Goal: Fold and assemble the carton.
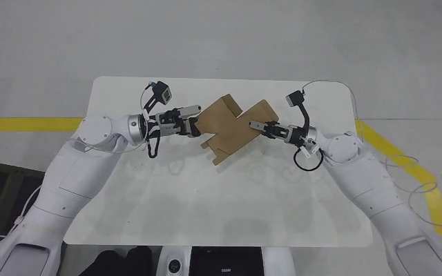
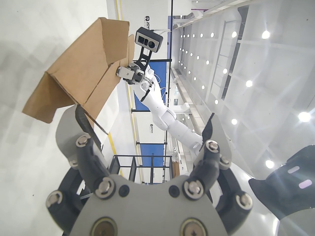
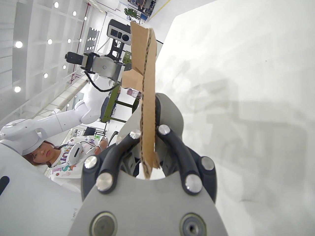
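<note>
Carton (image 1: 233, 125), brown cardboard only part-folded (one flap juts loose), hangs above the table (image 1: 207, 207) with its long axis running gripper to gripper. Left gripper (image 1: 193, 127) stands spread, the carton's corner just ahead of one finger (image 2: 67, 128), not between them. Right gripper (image 1: 257, 126) is clamped on the opposite edge and looks to carry it alone.

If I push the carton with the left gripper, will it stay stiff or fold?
Probably folds: the carton is thin corrugated board with creased flaps standing at angles. Likely light, since the right gripper holds it by one panel edge alone. It may swing about that single grip.
</note>
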Robot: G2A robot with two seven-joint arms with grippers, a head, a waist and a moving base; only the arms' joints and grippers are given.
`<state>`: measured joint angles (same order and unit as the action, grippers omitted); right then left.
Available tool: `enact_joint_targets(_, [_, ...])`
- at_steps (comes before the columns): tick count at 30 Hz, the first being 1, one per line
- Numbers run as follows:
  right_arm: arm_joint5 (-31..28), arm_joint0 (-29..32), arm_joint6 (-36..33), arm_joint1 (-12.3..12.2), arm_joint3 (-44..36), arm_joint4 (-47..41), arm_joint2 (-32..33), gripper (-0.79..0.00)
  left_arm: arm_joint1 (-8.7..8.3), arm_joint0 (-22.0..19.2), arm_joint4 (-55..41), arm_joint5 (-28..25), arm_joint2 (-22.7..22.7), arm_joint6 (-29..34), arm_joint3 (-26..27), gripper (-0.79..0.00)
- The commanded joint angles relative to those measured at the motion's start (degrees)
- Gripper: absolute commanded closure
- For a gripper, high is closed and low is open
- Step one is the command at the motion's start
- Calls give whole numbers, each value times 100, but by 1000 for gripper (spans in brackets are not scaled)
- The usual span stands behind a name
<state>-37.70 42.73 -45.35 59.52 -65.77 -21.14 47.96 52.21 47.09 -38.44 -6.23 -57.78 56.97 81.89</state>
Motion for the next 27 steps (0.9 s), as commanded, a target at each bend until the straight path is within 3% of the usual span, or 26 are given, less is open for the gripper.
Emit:
enact_joint_targets(1, [9,12,-24,6,-19,12,29,0,22,6,114,-26,29,-120,-33,-785])
enact_joint_targets(20, [82,77,-276,114,-66,11,158,0,173,23,403,-17,55,-253,-461,-785])
enact_joint_targets(22, [86,70,-298,128,-48,20,163,0,183,29,432,-22,43,-246,-463,-650])
enact_joint_targets(25, [81,57,-326,149,-17,36,176,0,194,40,434,-21,9,-209,-462,-557])
enact_joint_targets(27, [82,57,-331,160,10,57,189,0,199,50,440,-35,-24,-175,-446,-545])
